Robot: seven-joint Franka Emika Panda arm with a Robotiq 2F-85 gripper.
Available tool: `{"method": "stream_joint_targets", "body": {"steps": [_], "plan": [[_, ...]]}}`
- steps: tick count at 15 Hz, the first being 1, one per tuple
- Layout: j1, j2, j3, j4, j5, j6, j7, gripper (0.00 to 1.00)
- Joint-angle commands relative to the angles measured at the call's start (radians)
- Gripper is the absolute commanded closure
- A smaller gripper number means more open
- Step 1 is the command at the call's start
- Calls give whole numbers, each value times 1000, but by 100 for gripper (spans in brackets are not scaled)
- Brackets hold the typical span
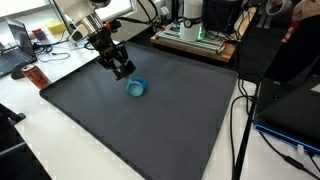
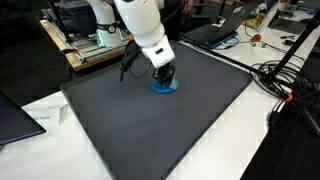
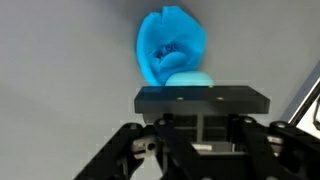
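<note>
A small bright blue cup-like thing (image 1: 137,89) lies on the dark grey mat (image 1: 150,130) toward its far side. In both exterior views my gripper (image 1: 123,70) reaches down towards it, standing above and to one side of the blue thing (image 2: 163,87) with its tips clear of the rim. In the wrist view the blue thing (image 3: 170,45) fills the space just beyond my gripper (image 3: 200,92), and a paler blue edge sits right at the parted fingertips. The jaws are about half open. The thing's underside is hidden.
The mat (image 2: 150,130) covers most of a white table (image 1: 60,140). Equipment racks (image 1: 195,35) stand behind it. Cables (image 2: 285,85) trail along one side, a laptop (image 2: 15,115) sits at another corner, and a red object (image 1: 37,77) lies by the mat's edge.
</note>
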Motion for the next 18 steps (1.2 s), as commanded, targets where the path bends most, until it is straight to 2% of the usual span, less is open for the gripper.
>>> {"method": "stream_joint_targets", "body": {"steps": [1,9,18], "plan": [[-16,120,-24,23,-82,-23,-52,77],[-30,184,-28,113,-90,-120,-87,77],[-41,233,-30,182,-88,-178,-103,77]]}}
